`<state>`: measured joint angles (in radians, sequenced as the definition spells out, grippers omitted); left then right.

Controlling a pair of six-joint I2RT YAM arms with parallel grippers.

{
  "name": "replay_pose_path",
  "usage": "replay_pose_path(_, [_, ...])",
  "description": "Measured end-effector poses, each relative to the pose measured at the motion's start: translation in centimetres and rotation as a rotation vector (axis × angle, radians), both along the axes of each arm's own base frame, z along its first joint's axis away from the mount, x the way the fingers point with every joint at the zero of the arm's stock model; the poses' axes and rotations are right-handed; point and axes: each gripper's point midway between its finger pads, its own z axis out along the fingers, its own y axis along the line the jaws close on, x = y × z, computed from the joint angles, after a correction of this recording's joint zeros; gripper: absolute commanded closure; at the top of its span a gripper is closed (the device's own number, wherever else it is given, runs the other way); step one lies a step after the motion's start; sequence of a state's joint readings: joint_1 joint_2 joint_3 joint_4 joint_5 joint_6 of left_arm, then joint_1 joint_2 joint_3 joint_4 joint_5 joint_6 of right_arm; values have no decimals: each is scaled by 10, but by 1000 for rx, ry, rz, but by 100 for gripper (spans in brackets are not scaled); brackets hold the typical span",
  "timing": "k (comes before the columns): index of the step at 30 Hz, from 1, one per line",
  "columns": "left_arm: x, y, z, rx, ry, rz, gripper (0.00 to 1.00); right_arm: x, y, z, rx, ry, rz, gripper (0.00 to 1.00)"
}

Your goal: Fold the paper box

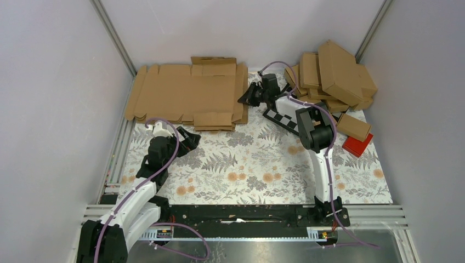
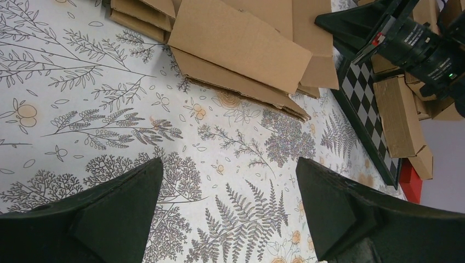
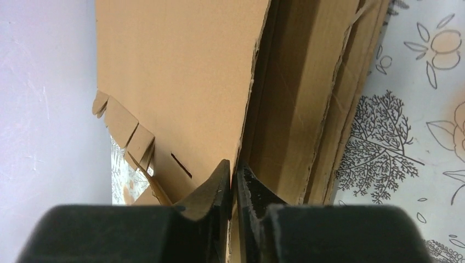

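The paper box (image 1: 186, 90) is a flat brown die-cut sheet lying on top of a stack of like sheets at the back of the table. My right gripper (image 1: 244, 98) is at the stack's right edge. In the right wrist view it (image 3: 234, 167) is shut on the edge of the top sheet (image 3: 181, 71), which is lifted off the sheets below (image 3: 307, 98). My left gripper (image 1: 194, 141) is open and empty over the floral tablecloth, just in front of the stack's near edge. In the left wrist view it (image 2: 228, 164) faces the stack's front flaps (image 2: 236, 38).
A pile of folded brown boxes (image 1: 334, 76) fills the back right corner, with a red box (image 1: 357, 144) in front of it. A black-and-white checkered board (image 1: 282, 120) lies under the right arm and also shows in the left wrist view (image 2: 367, 104). Walls enclose the table on three sides.
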<state>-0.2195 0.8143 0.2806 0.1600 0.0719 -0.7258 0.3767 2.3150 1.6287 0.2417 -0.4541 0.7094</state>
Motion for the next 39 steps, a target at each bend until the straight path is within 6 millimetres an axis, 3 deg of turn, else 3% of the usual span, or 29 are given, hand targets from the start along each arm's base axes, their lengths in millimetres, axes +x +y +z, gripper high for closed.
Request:
replay_pose_path(3, [-1, 0, 2, -2, -11, 0, 1, 3, -2, 6, -26, -13, 9, 100])
replay_pose_path(8, [-5, 1, 8, -12, -47, 1, 1, -1, -14, 22, -78, -37, 16, 100])
replay_pose_path(16, [-9, 3, 22, -32, -106, 13, 1, -36, -58, 102, -140, -121, 28, 100])
replay_pose_path(19, [-9, 5, 28, -40, -126, 24, 1, -54, -73, 118, -201, -120, 36, 100])
replay_pose_path(22, [-9, 6, 28, -42, -122, 35, 1, -77, -84, 117, -260, -85, 39, 100])
replay_pose_path(27, [-3, 12, 24, -9, -68, 65, 1, -131, -106, 87, -381, 33, 20, 100])
replay_pose_path(31, [8, 18, 38, 13, -81, 108, 1, -173, -128, 68, -459, 105, -13, 100])
replay_pose_path(35, [17, 28, 44, 38, -102, 166, 1, -202, -152, 72, -511, 101, -80, 100])
replay_pose_path(39, [29, 42, 36, 94, -59, 235, 1, -226, -183, 86, -556, 19, -185, 100])
